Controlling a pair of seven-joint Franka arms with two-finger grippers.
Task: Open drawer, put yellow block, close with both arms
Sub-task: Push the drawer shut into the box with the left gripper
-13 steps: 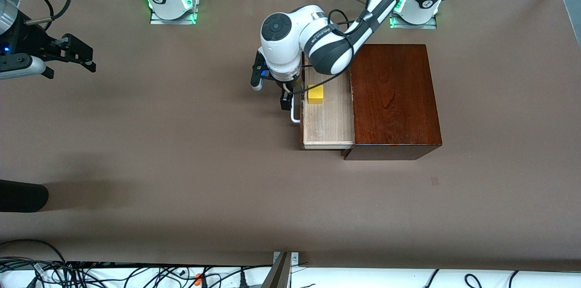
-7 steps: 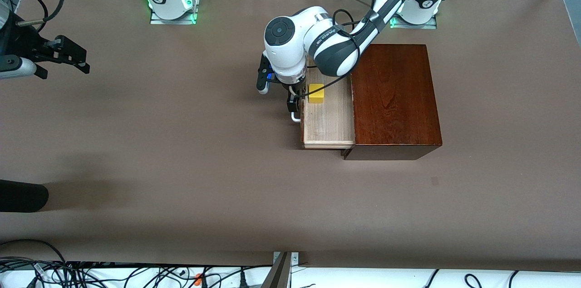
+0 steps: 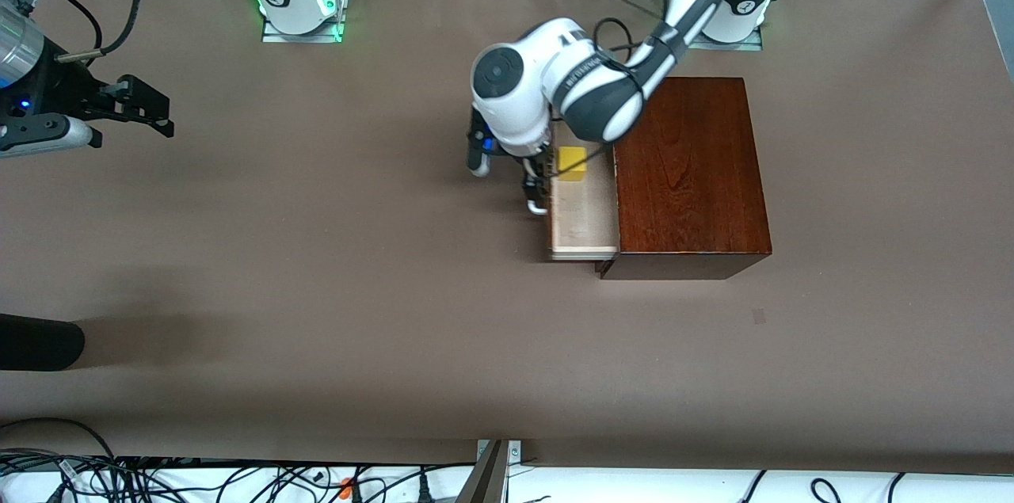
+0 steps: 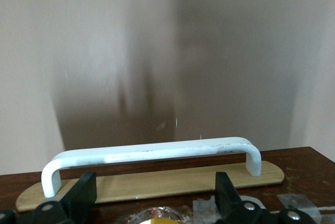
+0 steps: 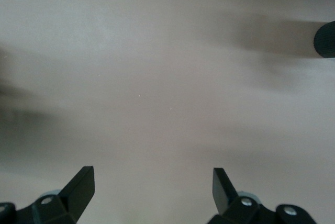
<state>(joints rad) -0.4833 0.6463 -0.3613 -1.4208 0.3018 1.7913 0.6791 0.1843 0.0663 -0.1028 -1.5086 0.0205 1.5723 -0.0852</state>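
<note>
Front view: one drawer sticks partly out of one box near the table's middle, with one block lying in it near the front panel. The left gripper, jaws spread, sits at the white handle, grasping nothing. The right gripper, also released and empty, waits high over the open table at the right arm's end. Two arms, two grippers. Likely risk: pushing off-centre, at one end of the handle, could jam the drawer askew or shove the whole box along the table instead.
</note>
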